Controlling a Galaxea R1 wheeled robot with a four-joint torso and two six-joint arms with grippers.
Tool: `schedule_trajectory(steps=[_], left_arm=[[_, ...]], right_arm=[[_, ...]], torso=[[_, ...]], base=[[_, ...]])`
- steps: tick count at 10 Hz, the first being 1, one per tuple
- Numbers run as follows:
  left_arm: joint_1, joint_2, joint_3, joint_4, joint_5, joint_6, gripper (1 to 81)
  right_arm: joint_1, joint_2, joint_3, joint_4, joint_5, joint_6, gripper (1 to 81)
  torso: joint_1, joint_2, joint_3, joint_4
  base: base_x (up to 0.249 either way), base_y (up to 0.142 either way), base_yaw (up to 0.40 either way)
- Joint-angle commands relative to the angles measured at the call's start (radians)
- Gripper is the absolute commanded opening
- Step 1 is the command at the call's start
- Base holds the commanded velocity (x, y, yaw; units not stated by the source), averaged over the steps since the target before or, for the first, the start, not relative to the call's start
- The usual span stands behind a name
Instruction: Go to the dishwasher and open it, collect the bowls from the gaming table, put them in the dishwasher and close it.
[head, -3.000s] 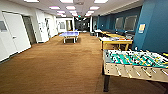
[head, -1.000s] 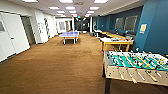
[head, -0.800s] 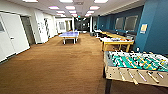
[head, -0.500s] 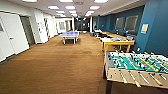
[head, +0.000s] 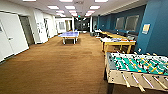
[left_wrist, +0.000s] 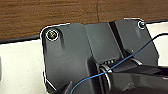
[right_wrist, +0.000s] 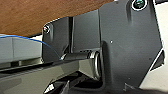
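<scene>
Robot in long carpeted hall. Gaming bench (head: 117, 42) (yellow-edged, cluttered top) ahead right, beyond the foosball table (head: 136, 68), long axis running away along the blue wall (head: 155, 27). Right arm likely nearer. Pincer states: cannot tell.

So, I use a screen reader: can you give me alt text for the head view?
A long games room with brown carpet: a foosball table near right, a yellow-edged table behind it by a blue wall, a blue ping-pong table farther back.
</scene>
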Motion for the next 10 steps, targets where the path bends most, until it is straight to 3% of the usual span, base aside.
schedule_trajectory(steps=[1,10], left_arm=[[-0.048,-0.005,0.004,-0.002,0.047,0.001,81.1],[-0.048,-0.003,0.004,0.002,0.047,0.001,81.1]], right_arm=[[0.045,-0.005,0.009,-0.012,-0.056,-0.005,81.1],[0.042,-0.005,0.009,-0.012,-0.057,-0.005,81.1]], torso=[[0.000,0.000,0.000,0.000],[-0.002,0.000,0.000,0.000]], base=[[0.131,0.000,0.000],[0.140,0.000,0.000]])
